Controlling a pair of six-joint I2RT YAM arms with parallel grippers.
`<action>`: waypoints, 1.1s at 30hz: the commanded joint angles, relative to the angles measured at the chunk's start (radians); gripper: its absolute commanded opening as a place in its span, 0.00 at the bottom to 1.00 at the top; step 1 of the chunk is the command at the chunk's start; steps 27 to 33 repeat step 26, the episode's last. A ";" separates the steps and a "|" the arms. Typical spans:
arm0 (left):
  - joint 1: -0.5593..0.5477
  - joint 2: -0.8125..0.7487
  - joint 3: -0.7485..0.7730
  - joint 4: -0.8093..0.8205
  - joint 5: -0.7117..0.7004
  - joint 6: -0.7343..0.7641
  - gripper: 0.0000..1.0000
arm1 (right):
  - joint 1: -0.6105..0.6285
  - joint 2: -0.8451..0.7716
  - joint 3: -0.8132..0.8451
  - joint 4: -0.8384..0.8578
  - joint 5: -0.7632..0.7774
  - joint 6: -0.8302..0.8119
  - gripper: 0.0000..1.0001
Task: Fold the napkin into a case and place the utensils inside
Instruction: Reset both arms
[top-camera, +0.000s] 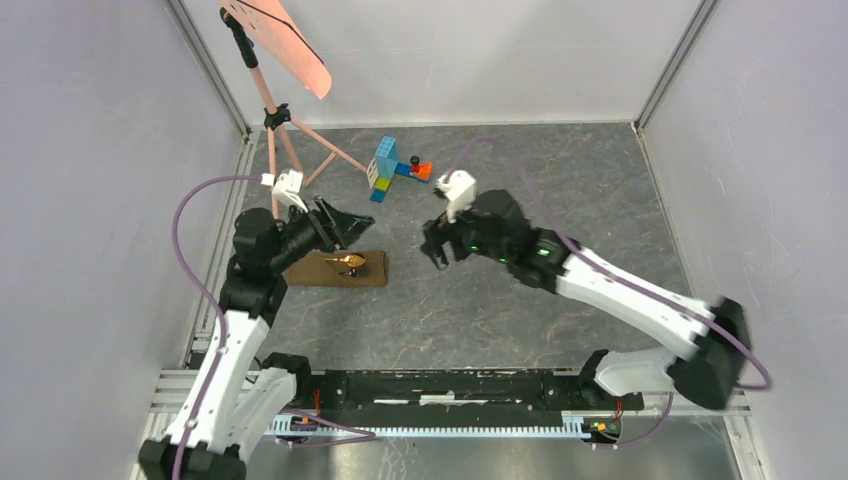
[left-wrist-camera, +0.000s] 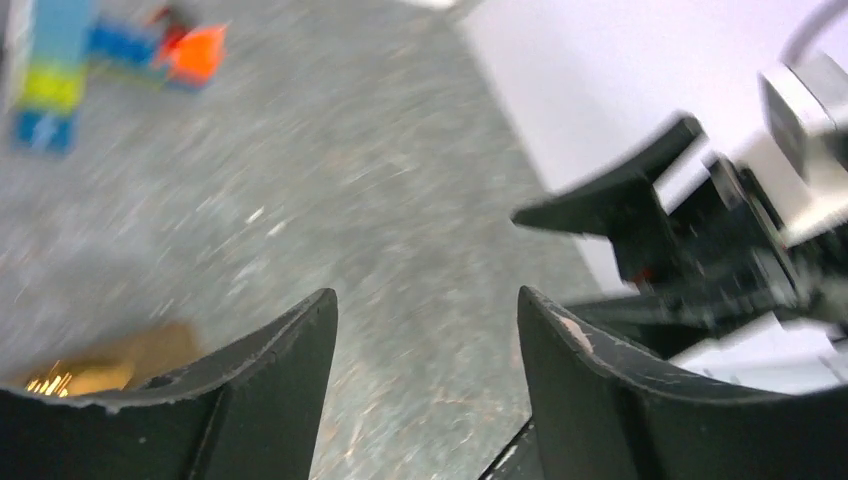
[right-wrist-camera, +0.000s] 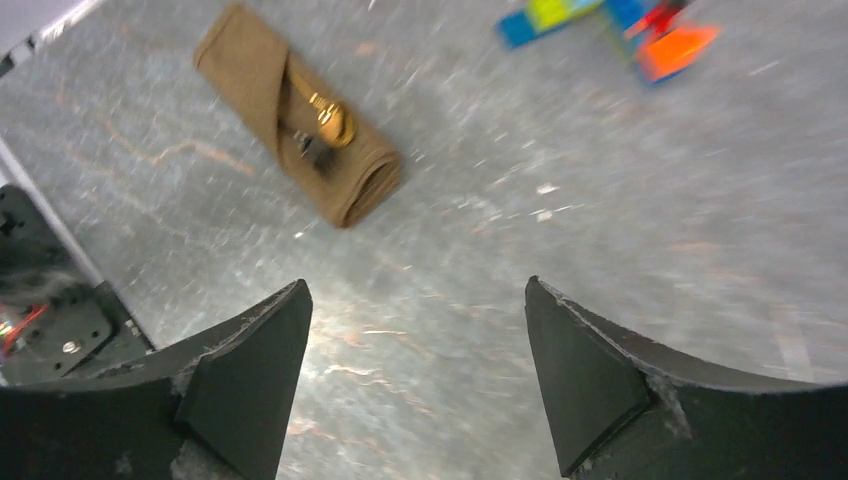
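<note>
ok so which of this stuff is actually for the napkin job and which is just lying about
For the job:
- folded brown napkin
- gold spoon, tucked in the napkin
- dark fork, beside the spoon

Just lying about:
- colourful toy blocks
- pink tripod stand

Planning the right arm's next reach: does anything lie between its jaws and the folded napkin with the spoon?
Nothing visible does. Only bare table separates the right gripper from the napkin and spoon; the toy blocks sit off to one side.
</note>
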 joint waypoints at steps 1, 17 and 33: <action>-0.163 -0.170 0.117 0.232 -0.037 0.032 0.78 | -0.003 -0.289 -0.010 -0.118 0.242 -0.177 0.89; -0.182 -0.282 0.499 0.037 -0.434 0.239 1.00 | -0.004 -0.883 0.055 -0.156 0.598 -0.324 0.98; -0.182 -0.278 0.484 0.021 -0.422 0.260 1.00 | -0.003 -0.964 -0.027 -0.090 0.643 -0.342 0.98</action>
